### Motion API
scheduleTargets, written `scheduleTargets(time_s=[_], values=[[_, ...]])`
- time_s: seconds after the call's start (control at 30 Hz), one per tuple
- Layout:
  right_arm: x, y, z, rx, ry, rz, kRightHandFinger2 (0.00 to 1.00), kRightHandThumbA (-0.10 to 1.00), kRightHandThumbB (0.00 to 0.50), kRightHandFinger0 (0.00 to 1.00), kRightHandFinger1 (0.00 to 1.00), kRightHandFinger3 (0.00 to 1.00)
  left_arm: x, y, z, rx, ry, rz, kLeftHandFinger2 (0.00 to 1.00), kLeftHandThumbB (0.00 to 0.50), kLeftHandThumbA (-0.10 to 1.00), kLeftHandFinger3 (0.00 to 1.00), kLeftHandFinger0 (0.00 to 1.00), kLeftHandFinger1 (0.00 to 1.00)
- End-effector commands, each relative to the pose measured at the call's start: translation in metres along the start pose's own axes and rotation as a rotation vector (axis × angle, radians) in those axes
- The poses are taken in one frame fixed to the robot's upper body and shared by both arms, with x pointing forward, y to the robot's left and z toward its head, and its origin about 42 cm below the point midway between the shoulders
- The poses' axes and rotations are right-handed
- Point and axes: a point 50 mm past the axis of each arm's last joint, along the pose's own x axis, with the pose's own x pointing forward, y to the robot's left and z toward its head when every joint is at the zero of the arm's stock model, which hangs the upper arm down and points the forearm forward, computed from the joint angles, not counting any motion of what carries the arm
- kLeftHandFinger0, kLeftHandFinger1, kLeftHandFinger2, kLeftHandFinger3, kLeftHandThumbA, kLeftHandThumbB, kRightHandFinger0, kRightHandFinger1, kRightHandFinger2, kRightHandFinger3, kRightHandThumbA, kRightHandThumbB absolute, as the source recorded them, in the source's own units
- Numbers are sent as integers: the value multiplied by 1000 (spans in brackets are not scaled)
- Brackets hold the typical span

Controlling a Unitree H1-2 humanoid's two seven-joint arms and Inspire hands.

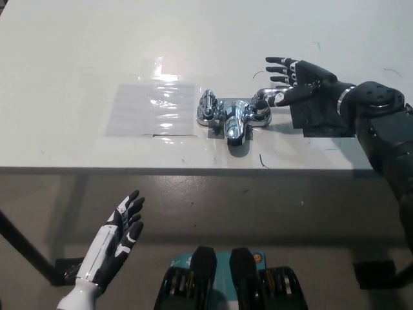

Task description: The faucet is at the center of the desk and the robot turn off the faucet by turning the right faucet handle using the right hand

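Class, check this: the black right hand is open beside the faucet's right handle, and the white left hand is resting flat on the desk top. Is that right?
One part is wrong. The white left hand is not on the desk; the head view shows it open below the desk's front edge, off the surface. The rest stands: the black right hand is open beside the right handle of the faucet.

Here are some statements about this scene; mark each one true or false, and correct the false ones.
1. The right hand is open beside the right handle. True.
2. The left hand rests on the desk. False: it hangs below the desk edge, open.
3. The faucet stands on the desk between a clear sheet and a dark patch. True.
4. The right hand grips the left handle. False: it is at the right handle, away from the left handle.
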Motion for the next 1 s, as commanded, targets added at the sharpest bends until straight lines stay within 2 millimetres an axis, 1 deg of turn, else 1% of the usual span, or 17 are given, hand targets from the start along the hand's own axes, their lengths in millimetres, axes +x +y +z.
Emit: scheduleTargets(time_s=[0.0,0.07,0.13,0.23,0.3,0.37,0.43,0.47,0.5,0.53,0.73,0.8,0.9,0.97], values=[[8,21,18,-65,-73,121,1000,1000,449,1000,1000,1000,7,7,12,31,-67,-6,1000,282,873,1000,1000,1000],[9,25,18,-72,-84,141,1000,1000,466,1000,1000,1000,7,8,12,37,-63,-5,1000,283,875,1000,1000,1000],[9,29,18,-82,-92,170,1000,1000,462,1000,1000,1000,7,8,13,44,-64,-5,1000,284,882,1000,1000,1000],[8,33,18,-86,-100,212,1000,1000,473,1000,1000,1000,7,7,14,35,-58,-3,1000,288,882,1000,1000,1000],[7,38,19,-99,-113,251,1000,1000,466,1000,1000,1000,7,7,13,28,-65,-5,1000,280,870,1000,1000,1000],[5,42,21,-113,-129,287,1000,1000,449,1000,1000,1000,8,9,13,41,-68,-10,1000,276,887,1000,1000,1000],[3,47,21,-126,-144,315,1000,1000,419,1000,1000,1000,8,9,13,36,-57,-8,1000,287,886,1000,1000,1000],[1,49,21,-134,-150,324,1000,1000,415,1000,1000,1000,8,9,13,36,-55,-7,1000,289,886,1000,1000,1000],[-1,52,22,-150,-164,338,1000,1000,404,1000,1000,1000,8,9,13,32,-59,-5,1000,282,879,1000,1000,1000],[-2,54,22,-152,-170,346,1000,1000,404,1000,1000,1000,8,9,13,29,-61,-6,1000,277,875,1000,1000,1000],[-6,68,22,-155,-179,373,1000,1000,396,1000,1000,1000,6,9,11,34,-57,-2,1000,279,884,1000,1000,1000],[-5,72,21,-142,-177,367,1000,1000,382,1000,1000,1000,7,9,11,31,-63,-5,1000,275,880,1000,1000,1000],[-1,78,16,-131,-169,363,1000,1000,401,1000,1000,1000,7,9,12,31,-63,-4,1000,276,877,1000,1000,1000],[1,83,13,-107,-160,357,1000,1000,404,1000,1000,1000,7,9,12,32,-66,-2,1000,276,875,1000,1000,1000]])
